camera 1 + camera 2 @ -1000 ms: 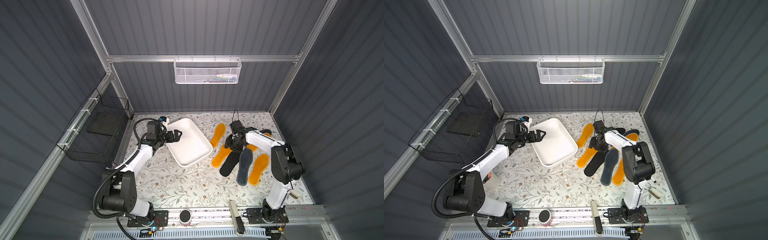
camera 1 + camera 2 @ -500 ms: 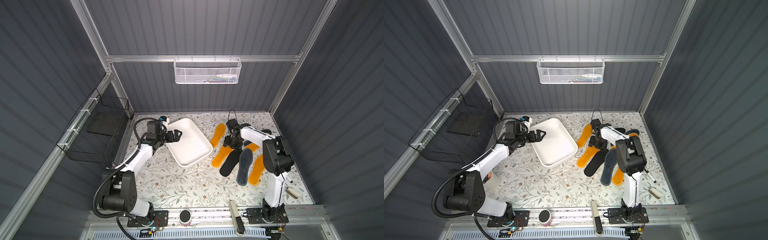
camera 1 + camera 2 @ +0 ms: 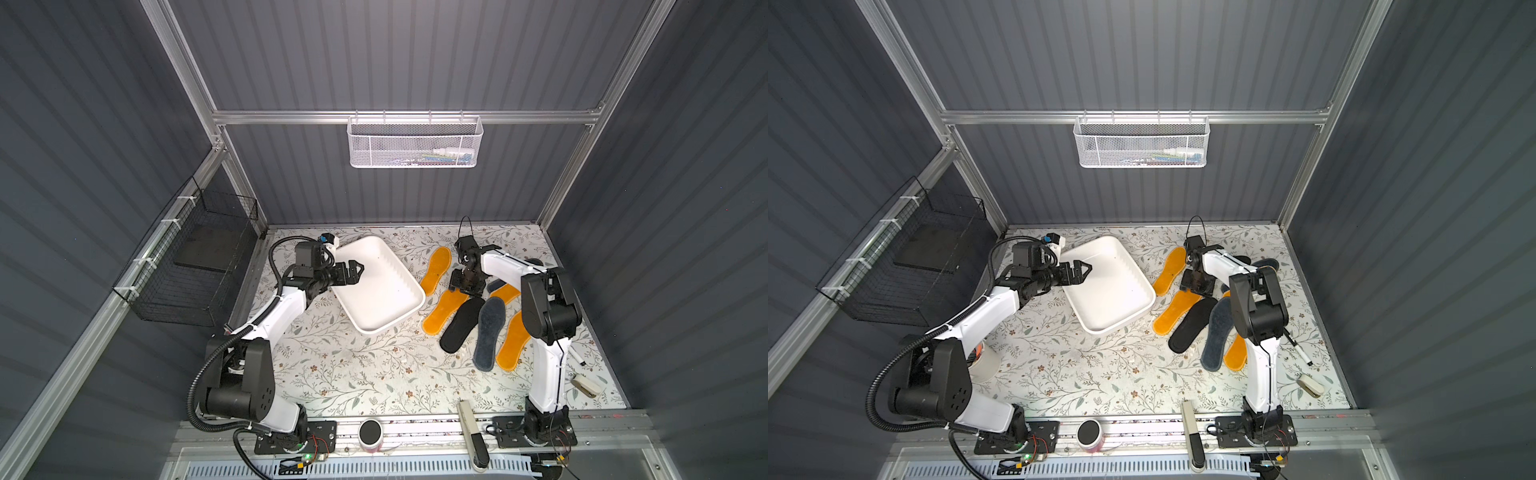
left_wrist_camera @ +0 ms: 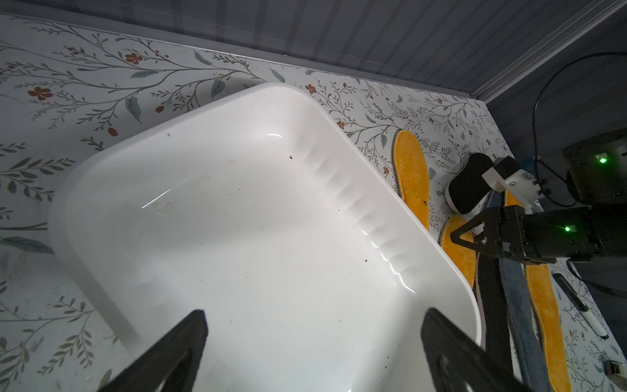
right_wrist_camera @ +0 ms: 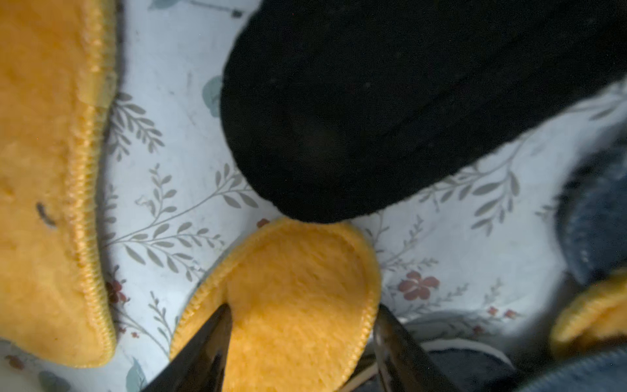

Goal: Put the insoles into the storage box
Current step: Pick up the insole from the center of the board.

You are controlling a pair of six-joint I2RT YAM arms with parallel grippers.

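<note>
Your floral table [image 3: 353, 374] carries the white storage box [image 3: 374, 291], askew, left of centre. Right of it the upper orange insole [image 3: 436, 270] lies alone. Below it the lower orange insole [image 3: 441, 312], black insole [image 3: 461, 325], grey-blue insole [image 3: 488, 332] and right orange insole [image 3: 511, 345] lie fanned, edges touching. A pen [image 3: 577, 357] and small white device [image 3: 585, 384] lie lower right.

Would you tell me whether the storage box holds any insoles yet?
Empty: the storage box shows only bare white floor; the insoles lie outside it.
</note>
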